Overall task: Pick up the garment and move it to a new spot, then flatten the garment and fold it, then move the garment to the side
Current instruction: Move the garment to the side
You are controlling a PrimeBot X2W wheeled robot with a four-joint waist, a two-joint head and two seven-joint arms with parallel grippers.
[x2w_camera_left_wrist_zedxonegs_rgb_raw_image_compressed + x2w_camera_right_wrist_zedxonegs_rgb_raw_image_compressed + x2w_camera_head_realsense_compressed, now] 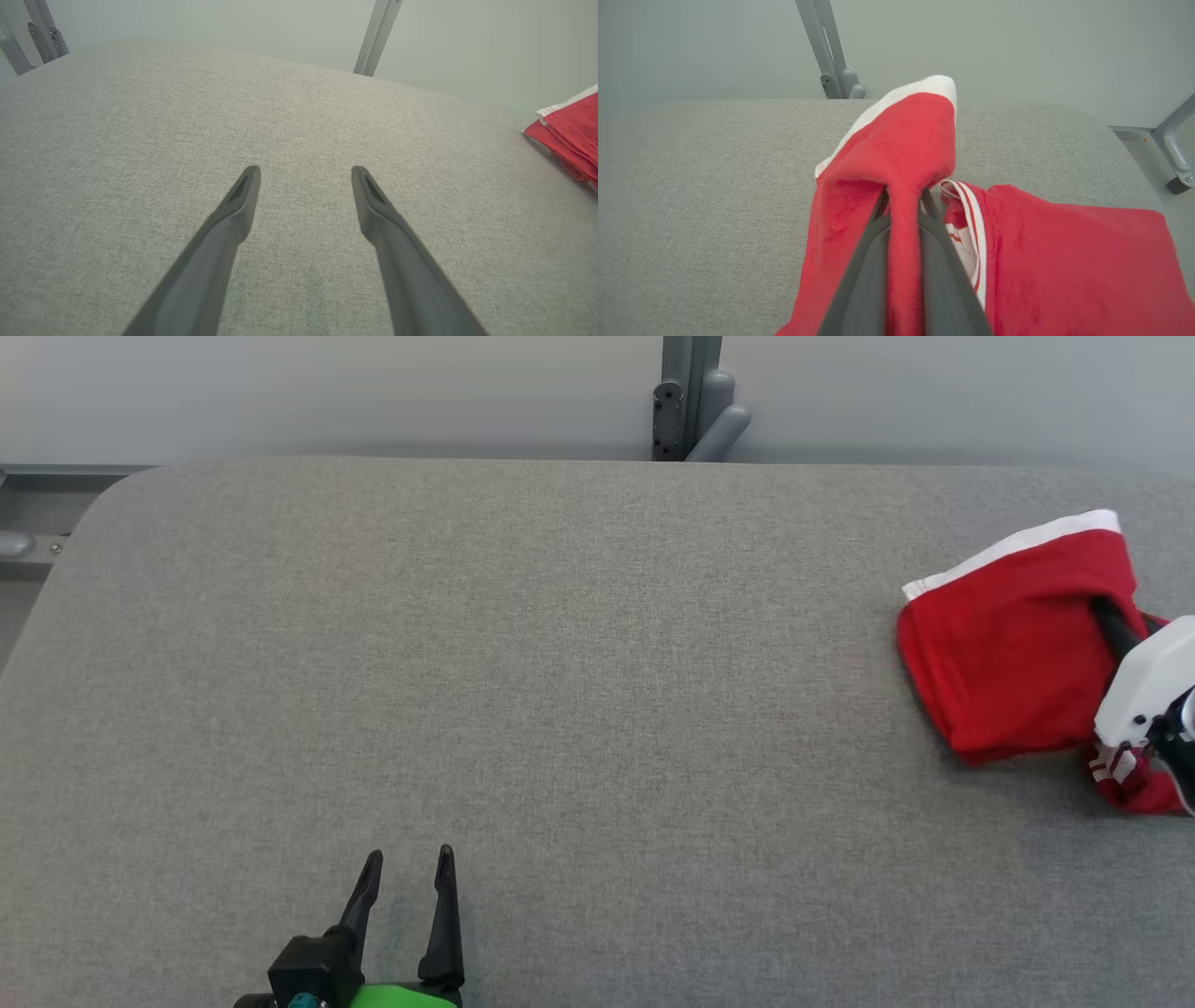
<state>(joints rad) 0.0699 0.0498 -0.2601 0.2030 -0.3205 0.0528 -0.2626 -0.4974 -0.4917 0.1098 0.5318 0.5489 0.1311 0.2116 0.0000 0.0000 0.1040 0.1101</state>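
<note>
The red garment point(1008, 653) looks soft and light; the right pincer point(903, 198) pinches a fold, the left pincer point(306, 170) is spread. The white hem point(1013, 546) seems a firmer hold.

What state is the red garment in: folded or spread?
Folded: the garment lies in stacked layers on the table; the right hand, shut, pinches one fold.

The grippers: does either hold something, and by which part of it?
The right gripper is shut on the red garment, pinching a bunched fold of red cloth below its white band. The left gripper is open and holds nothing.
</note>
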